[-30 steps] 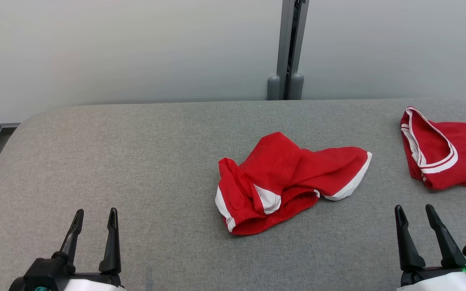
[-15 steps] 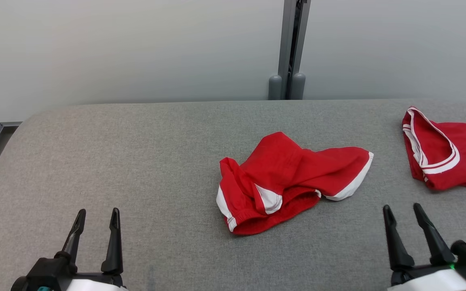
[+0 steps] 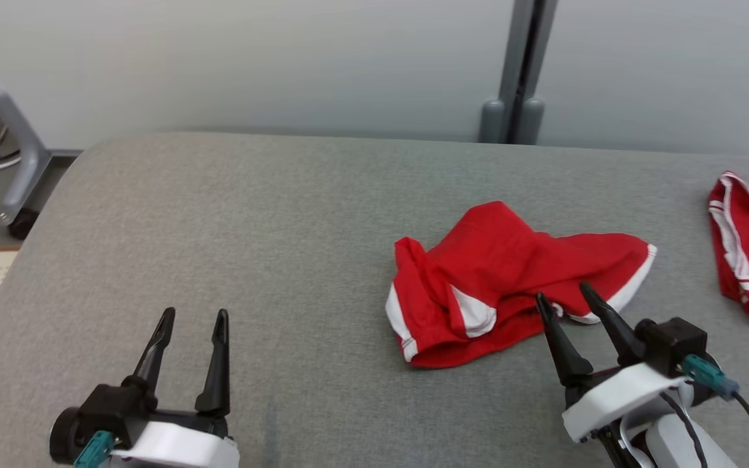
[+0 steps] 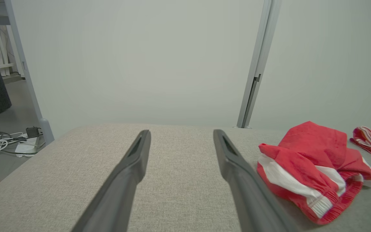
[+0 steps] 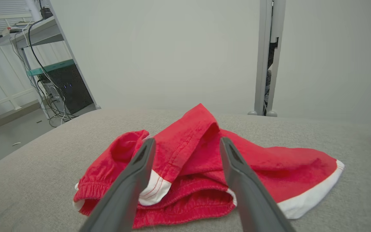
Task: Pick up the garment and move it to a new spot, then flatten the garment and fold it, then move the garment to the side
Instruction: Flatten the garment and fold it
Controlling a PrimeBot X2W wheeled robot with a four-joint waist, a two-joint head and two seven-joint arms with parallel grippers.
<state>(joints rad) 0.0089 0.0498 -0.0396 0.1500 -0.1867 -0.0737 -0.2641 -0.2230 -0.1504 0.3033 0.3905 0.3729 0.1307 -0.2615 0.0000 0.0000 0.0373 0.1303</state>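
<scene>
The crumpled red shorts (image 3: 511, 279) lay right of the grey table's (image 3: 251, 214) middle, with the right gripper (image 3: 563, 291), fingers spread and empty, at their near hem, and the left gripper (image 3: 194, 315), likewise spread and empty, toward the near-left corner.

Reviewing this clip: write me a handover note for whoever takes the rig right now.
Left gripper: open, empty, over the table, left of the red shorts.
Right gripper: open, empty, tips at the shorts' near edge; contact unclear.
Shorts: crumpled mid-table. A second red garment lies at the far right.
Done: nothing yet; shorts not grasped.
Left: grasp, move to a new spot, flatten, fold, set aside.
</scene>
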